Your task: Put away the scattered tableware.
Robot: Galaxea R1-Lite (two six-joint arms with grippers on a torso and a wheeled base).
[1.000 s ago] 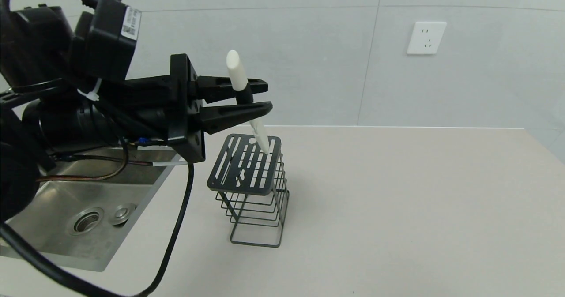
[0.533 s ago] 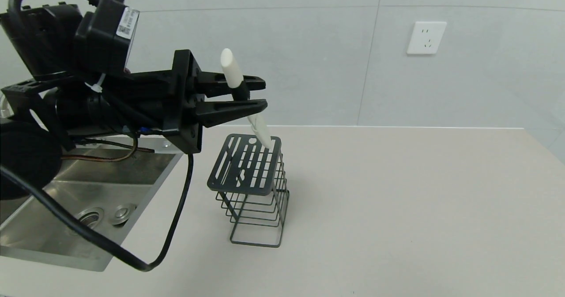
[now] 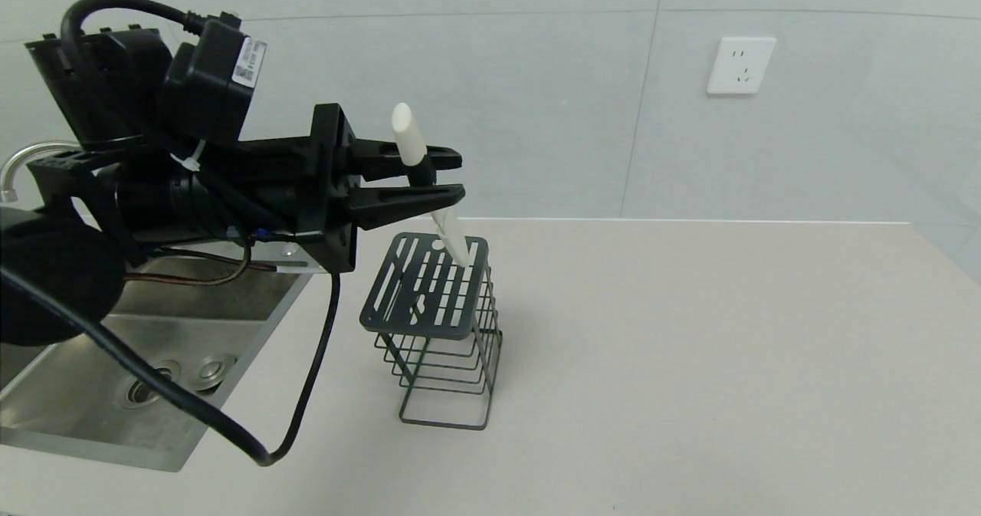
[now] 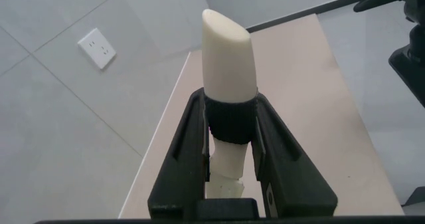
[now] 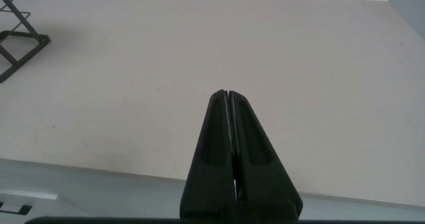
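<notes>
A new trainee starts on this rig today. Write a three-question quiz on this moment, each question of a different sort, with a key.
1. True or false: the left gripper is shut on the white stick-shaped utensil with a black band.
2. Pick one. The utensil's lower tip is: A) at the slotted top of the black wire rack; B) in a drinking glass; C) on a plate.
3. Fill in the blank: the right gripper, above the beige countertop, is ____ (open or shut).

Key: 1 true; 2 A; 3 shut.
</notes>
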